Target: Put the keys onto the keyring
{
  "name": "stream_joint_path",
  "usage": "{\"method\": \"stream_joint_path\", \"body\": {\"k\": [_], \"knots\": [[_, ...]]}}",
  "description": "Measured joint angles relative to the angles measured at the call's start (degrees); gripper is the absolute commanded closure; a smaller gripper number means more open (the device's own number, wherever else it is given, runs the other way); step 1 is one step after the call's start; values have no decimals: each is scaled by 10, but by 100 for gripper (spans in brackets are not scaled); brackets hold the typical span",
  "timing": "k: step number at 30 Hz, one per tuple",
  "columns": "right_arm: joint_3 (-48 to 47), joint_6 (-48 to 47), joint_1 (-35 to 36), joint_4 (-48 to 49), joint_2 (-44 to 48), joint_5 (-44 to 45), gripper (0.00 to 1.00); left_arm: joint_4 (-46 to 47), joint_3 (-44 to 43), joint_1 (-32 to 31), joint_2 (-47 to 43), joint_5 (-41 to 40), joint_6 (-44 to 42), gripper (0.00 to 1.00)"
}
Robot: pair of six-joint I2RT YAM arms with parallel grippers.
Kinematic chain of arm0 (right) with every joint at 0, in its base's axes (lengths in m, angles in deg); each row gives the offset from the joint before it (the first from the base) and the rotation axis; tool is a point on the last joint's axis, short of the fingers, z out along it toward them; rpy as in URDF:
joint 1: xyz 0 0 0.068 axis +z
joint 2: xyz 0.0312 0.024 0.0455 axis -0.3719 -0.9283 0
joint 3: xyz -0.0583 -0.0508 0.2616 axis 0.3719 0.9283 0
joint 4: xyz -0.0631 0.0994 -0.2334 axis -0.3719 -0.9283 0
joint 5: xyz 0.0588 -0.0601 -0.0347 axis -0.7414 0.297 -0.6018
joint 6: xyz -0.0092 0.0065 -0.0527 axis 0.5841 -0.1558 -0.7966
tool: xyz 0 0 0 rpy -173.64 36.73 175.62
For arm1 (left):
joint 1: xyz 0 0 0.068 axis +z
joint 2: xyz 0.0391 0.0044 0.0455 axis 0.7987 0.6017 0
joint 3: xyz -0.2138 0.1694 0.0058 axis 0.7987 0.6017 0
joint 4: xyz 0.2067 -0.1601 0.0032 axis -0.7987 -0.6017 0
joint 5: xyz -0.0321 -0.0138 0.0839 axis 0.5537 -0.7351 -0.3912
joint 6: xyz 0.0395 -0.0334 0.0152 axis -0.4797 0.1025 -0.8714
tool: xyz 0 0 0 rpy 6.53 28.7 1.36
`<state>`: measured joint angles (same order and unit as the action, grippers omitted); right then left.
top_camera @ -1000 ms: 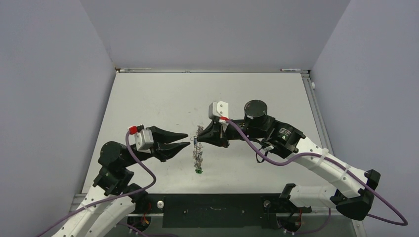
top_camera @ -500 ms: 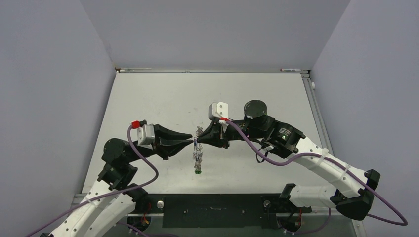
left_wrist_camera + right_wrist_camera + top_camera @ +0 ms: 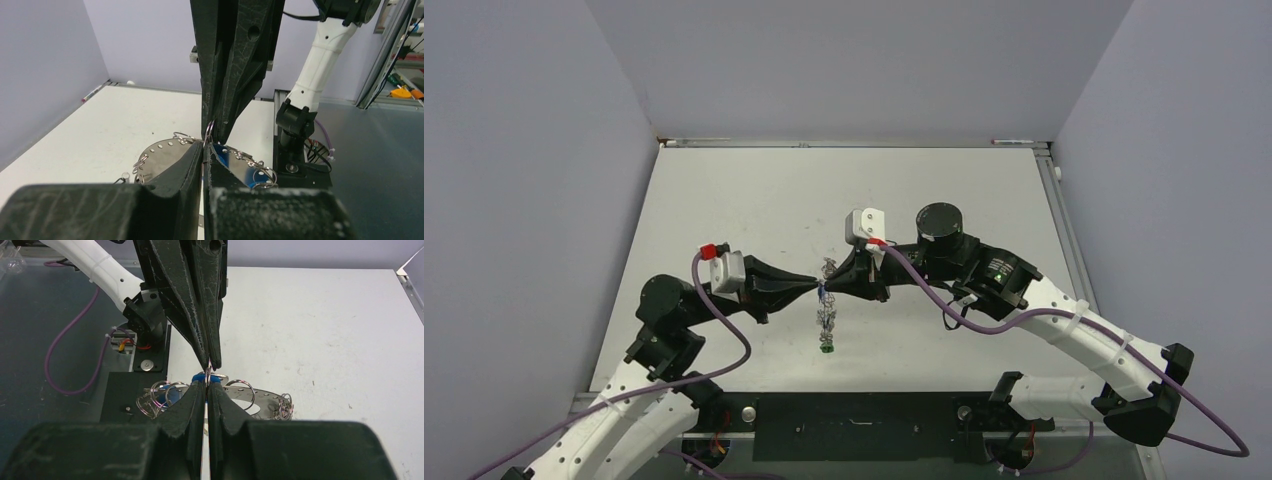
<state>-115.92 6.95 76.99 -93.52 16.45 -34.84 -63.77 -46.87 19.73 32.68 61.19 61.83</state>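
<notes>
Keyring: a flat grey metal disc with small holes along its rim. It is up in the air over the middle of the worktop, hanging roughly upright between the two claws.
Wire loops: several small ones threaded through the rim holes, on both sides of the claw tips.
Keys: a small cluster dangling below the ring. A green head is lowest – whether it touches the worktop surface cannot be told. A blue head sits right at the claw tips.
Right claw: fingers pressed together with only a thin slit between them, clamped on the ring's edge; the disc spreads out to either side of them.
Left claw: pinched fully together, its tips meeting the right claw's nearly point to point at a small loop on the rim. Whether it grips the loop or the disc cannot be told.
Arms: both reach inward from opposite sides, level with each other, with purple cables trailing back to the bases.
Surroundings: plain lavender-grey walls on three sides of the worktop.
</notes>
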Motion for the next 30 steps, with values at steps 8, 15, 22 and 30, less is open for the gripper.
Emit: {"method": "stream_joint_path", "body": {"k": [8,15,22,30], "knots": [[0,-1,0,-3,0,1,95,-72,-28,0,-7,0,-52,100],[0,-2,0,-5,0,0,95,-125,-46,0,-11,0,-91,100],[0,-1,0,-2,0,0,95,-127,-48,0,-8,0,-92,100],[0,2,0,5,0,0,95,-81,-18,0,-6,1,-61,100]]}}
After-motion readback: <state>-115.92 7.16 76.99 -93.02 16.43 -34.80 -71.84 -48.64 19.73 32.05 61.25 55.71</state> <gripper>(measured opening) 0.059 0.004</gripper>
